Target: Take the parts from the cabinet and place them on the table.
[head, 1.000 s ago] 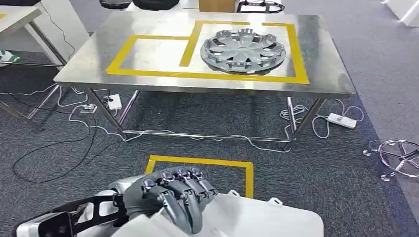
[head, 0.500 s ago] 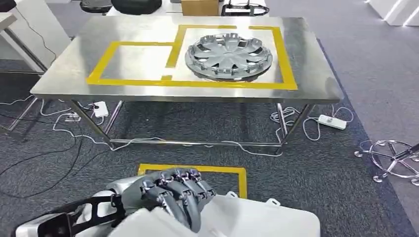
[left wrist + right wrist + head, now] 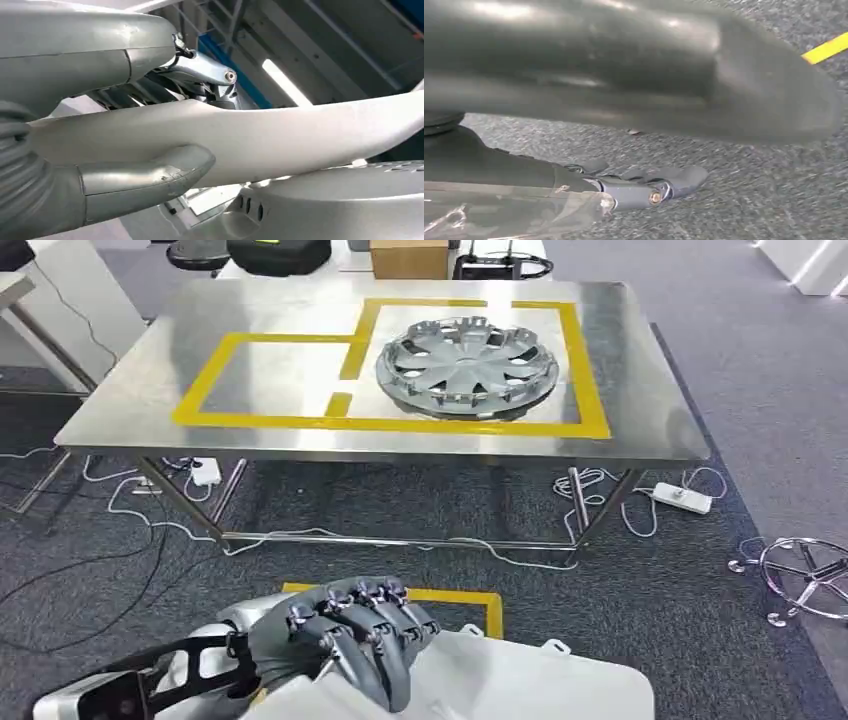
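Left robot hand (image 3: 345, 645): fingers curled over the near edge of a white plastic part (image 3: 520, 680), gripping it low, well short of the worktop.
White part in the left wrist view (image 3: 280, 135): pinched between thumb and fingers.
Right robot hand (image 3: 649, 187): above grey carpet; whether it holds anything cannot be told.
Worktop (image 3: 660, 420): steel, marked with yellow tape frames.
Wheel cover (image 3: 468, 362): silver, lying flat on the worktop inside the right-hand taped frame.
Left taped frame (image 3: 270, 380): bare steel inside.
Cardboard box (image 3: 408, 258): beyond the worktop's far edge.
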You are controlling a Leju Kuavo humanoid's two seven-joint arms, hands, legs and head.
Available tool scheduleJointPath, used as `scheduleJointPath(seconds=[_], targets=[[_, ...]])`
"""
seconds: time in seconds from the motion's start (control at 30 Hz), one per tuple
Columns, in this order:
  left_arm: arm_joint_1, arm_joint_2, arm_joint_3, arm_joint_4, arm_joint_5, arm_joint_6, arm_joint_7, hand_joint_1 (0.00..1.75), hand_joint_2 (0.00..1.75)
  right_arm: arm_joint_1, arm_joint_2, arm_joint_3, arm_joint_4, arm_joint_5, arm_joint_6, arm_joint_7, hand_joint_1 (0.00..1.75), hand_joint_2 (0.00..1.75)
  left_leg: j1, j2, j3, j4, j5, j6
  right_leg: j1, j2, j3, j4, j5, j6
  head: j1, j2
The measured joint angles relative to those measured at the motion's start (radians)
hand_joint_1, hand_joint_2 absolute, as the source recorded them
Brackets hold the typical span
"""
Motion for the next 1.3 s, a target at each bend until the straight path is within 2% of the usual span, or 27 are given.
scheduleJointPath(seconds=[0.07,0.1,0.13,0.2,0.23,0.27,0.3,0.4,0.43,0.47,0.5,0.53,0.6,0.63,0.73,0.77,0.8,0.9,0.93,0.97,1.0,1.1,1.13,1.17,1.23,1.27,1.3], targets=[[0.001,0.000,0.002,0.000,0.002,0.004,-0.001,1.75,1.75,0.002,-0.001,0.000,0.000,0.002,-0.015,0.009,0.00,0.00,0.002,0.000,0.003,0.002,-0.007,-0.007,-0.003,0.003,0.015,-0.003,0.000,-0.010,-0.002,0.000],[0.001,0.000,0.003,-0.001,0.003,0.008,-0.001,1.75,1.75,0.002,-0.002,0.000,0.000,0.003,-0.024,0.019,0.00,0.00,0.002,0.000,-0.007,0.031,-0.017,-0.012,-0.003,0.003,0.022,-0.004,-0.004,-0.016,-0.001,0.000],[0.002,0.000,0.003,-0.002,0.002,0.010,-0.001,1.75,1.75,0.003,-0.003,0.000,-0.001,0.005,-0.031,0.030,0.00,0.00,0.002,0.000,-0.041,0.092,-0.041,-0.015,-0.002,0.003,0.026,-0.004,-0.009,-0.022,-0.005,0.000],[0.010,0.001,0.005,-0.003,0.000,0.014,-0.001,1.75,1.75,0.004,-0.006,0.000,-0.002,0.009,-0.042,0.044,0.00,0.00,0.002,0.000,-0.148,0.259,-0.108,-0.018,0.000,0.003,0.032,-0.004,-0.018,-0.029,-0.006,0.000],[0.014,0.002,0.007,-0.003,-0.001,0.014,-0.001,1.75,1.75,0.005,-0.007,0.000,-0.002,0.010,-0.044,0.049,0.00,0.00,0.002,0.000,-0.191,0.312,-0.121,-0.017,0.002,0.003,0.036,-0.004,-0.024,-0.030,-0.007,0.000],[0.017,0.002,0.008,-0.003,-0.001,0.014,-0.001,1.75,1.75,0.007,-0.007,0.000,-0.002,0.011,-0.045,0.050,0.00,0.00,0.002,0.000,-0.208,0.317,-0.106,-0.013,0.003,0.003,0.043,-0.004,-0.029,-0.030,-0.006,0.000],[0.018,0.002,0.010,-0.003,-0.001,0.014,-0.001,1.75,1.75,0.010,-0.007,0.000,-0.002,0.012,-0.047,0.053,0.00,0.00,0.001,0.000,-0.204,0.283,-0.066,-0.009,0.005,0.005,0.052,-0.004,-0.036,-0.030,-0.006,0.000],[0.018,0.002,0.013,-0.006,-0.006,0.017,-0.001,1.75,1.75,0.011,-0.007,0.001,-0.002,0.021,-0.060,0.076,0.00,0.00,-0.001,0.000,-0.120,0.057,0.100,0.006,0.004,0.007,0.076,-0.007,-0.059,-0.022,-0.008,0.000],[0.018,0.002,0.013,-0.006,-0.011,0.018,-0.001,1.75,1.75,0.009,-0.007,0.002,-0.002,0.024,-0.064,0.082,0.00,0.00,-0.004,0.000,-0.112,0.022,0.065,0.009,0.010,0.009,0.087,0.000,-0.067,-0.015,-0.008,0.000],[0.018,0.002,0.014,-0.006,-0.014,0.020,-0.001,1.75,1.75,0.010,-0.007,0.004,-0.002,0.027,-0.066,0.092,0.00,0.00,-0.003,0.000,-0.110,0.019,0.055,0.007,0.010,0.009,0.081,-0.005,-0.072,-0.009,-0.010,0.000],[0.019,0.002,0.016,-0.007,-0.018,0.022,-0.001,1.75,1.75,0.011,-0.006,0.006,-0.002,0.029,-0.066,0.095,0.00,0.00,-0.003,-0.001,-0.110,0.009,0.069,0.013,0.010,0.009,0.093,0.002,-0.068,-0.001,-0.013,0.000],[0.018,0.002,0.016,-0.007,-0.020,0.022,-0.001,1.75,1.75,0.012,-0.005,0.007,-0.001,0.032,-0.065,0.097,0.00,0.00,-0.003,-0.002,-0.107,0.008,0.066,0.019,0.010,0.007,0.096,-0.001,-0.068,0.003,-0.013,0.000],[0.016,0.002,0.017,-0.008,-0.020,0.022,-0.001,1.75,1.75,0.010,-0.001,0.012,0.000,0.044,-0.059,0.106,0.00,0.00,0.002,-0.001,-0.083,0.006,0.065,0.027,0.009,0.002,0.093,0.022,-0.091,0.012,-0.014,0.000],[0.012,0.001,0.018,-0.008,-0.018,0.022,-0.001,1.75,1.75,0.008,0.002,0.019,0.000,0.055,-0.055,0.110,0.00,0.00,0.003,0.000,-0.077,0.006,0.060,0.032,0.009,0.002,0.065,0.076,-0.109,0.015,-0.007,0.000],[0.011,0.002,0.017,-0.008,-0.021,0.030,-0.001,1.75,1.75,0.009,0.014,0.037,0.002,0.082,-0.043,0.107,0.00,0.00,0.002,0.000,-0.064,0.006,0.043,0.037,0.008,0.002,-0.073,0.289,-0.195,0.026,-0.008,0.000],[0.010,0.004,0.017,-0.008,-0.022,0.036,-0.001,1.75,1.75,0.010,0.016,0.044,0.003,0.091,-0.041,0.101,0.00,0.00,0.002,-0.001,-0.057,0.006,0.037,0.036,0.007,0.001,-0.096,0.308,-0.193,0.027,-0.007,0.000],[0.010,0.006,0.017,-0.008,-0.023,0.041,-0.001,1.75,1.75,0.011,0.019,0.051,0.004,0.096,-0.038,0.098,0.00,0.00,0.003,-0.002,-0.046,0.006,0.029,0.035,0.006,0.001,-0.098,0.282,-0.162,0.027,-0.008,0.000],[0.009,0.008,0.016,-0.008,-0.023,0.045,-0.001,1.75,1.75,0.009,0.019,0.064,0.005,0.100,-0.034,0.092,0.00,0.00,0.005,-0.003,-0.009,0.006,0.002,0.023,-0.003,0.000,-0.009,0.036,0.012,0.034,-0.008,0.000],[0.009,0.010,0.016,-0.008,-0.023,0.047,-0.001,1.75,1.75,0.007,0.023,0.068,0.008,0.102,-0.029,0.090,0.00,0.00,0.001,-0.003,-0.003,0.007,-0.003,0.016,0.000,0.002,-0.008,0.016,-0.006,0.034,-0.005,0.000],[0.008,0.010,0.016,-0.009,-0.024,0.050,-0.001,1.75,1.75,0.004,0.024,0.072,0.009,0.105,-0.026,0.085,0.00,0.00,0.000,-0.004,-0.010,0.008,-0.003,0.013,0.002,0.000,-0.005,0.009,-0.030,0.009,-0.003,0.000],[0.008,0.011,0.016,-0.010,-0.024,0.053,-0.001,1.75,1.75,0.005,0.024,0.075,0.009,0.107,-0.024,0.085,0.00,0.00,0.000,-0.004,-0.012,0.006,-0.007,0.008,0.004,0.002,-0.002,0.010,-0.004,0.001,-0.007,0.000],[0.011,0.013,0.015,-0.013,-0.023,0.059,-0.001,1.75,1.75,0.006,0.024,0.082,0.010,0.110,-0.026,0.085,0.00,0.00,0.000,-0.003,-0.006,0.017,-0.012,-0.005,0.001,0.003,0.013,0.004,-0.009,-0.017,-0.007,0.000],[0.011,0.014,0.015,-0.015,-0.023,0.062,-0.001,1.75,1.75,0.006,0.024,0.083,0.010,0.111,-0.030,0.086,0.00,0.00,0.000,-0.002,-0.023,0.055,-0.024,-0.009,0.001,0.003,0.021,0.002,-0.013,-0.023,-0.010,0.000],[0.012,0.015,0.014,-0.015,-0.022,0.063,-0.002,1.75,1.75,0.005,0.023,0.084,0.010,0.111,-0.034,0.089,0.00,0.00,0.000,-0.002,-0.062,0.122,-0.050,-0.014,0.001,0.003,0.026,0.001,-0.017,-0.028,-0.010,0.000],[0.023,0.018,0.014,-0.015,-0.022,0.063,-0.002,1.75,1.75,0.005,0.023,0.085,0.010,0.109,-0.040,0.098,0.00,0.00,0.000,-0.002,-0.169,0.282,-0.113,-0.017,0.003,0.003,0.035,0.001,-0.029,-0.033,-0.011,0.000],[0.026,0.019,0.014,-0.015,-0.021,0.061,-0.002,1.75,1.75,0.006,0.023,0.085,0.010,0.106,-0.044,0.104,0.00,0.00,0.000,-0.002,-0.204,0.317,-0.115,-0.016,0.004,0.003,0.041,0.001,-0.035,-0.033,-0.010,0.000],[0.025,0.019,0.014,-0.015,-0.021,0.058,-0.002,1.75,1.75,0.007,0.023,0.085,0.010,0.105,-0.046,0.110,0.00,0.00,0.000,-0.002,-0.214,0.306,-0.091,-0.014,0.005,0.004,0.049,0.001,-0.041,-0.034,-0.011,0.000]])
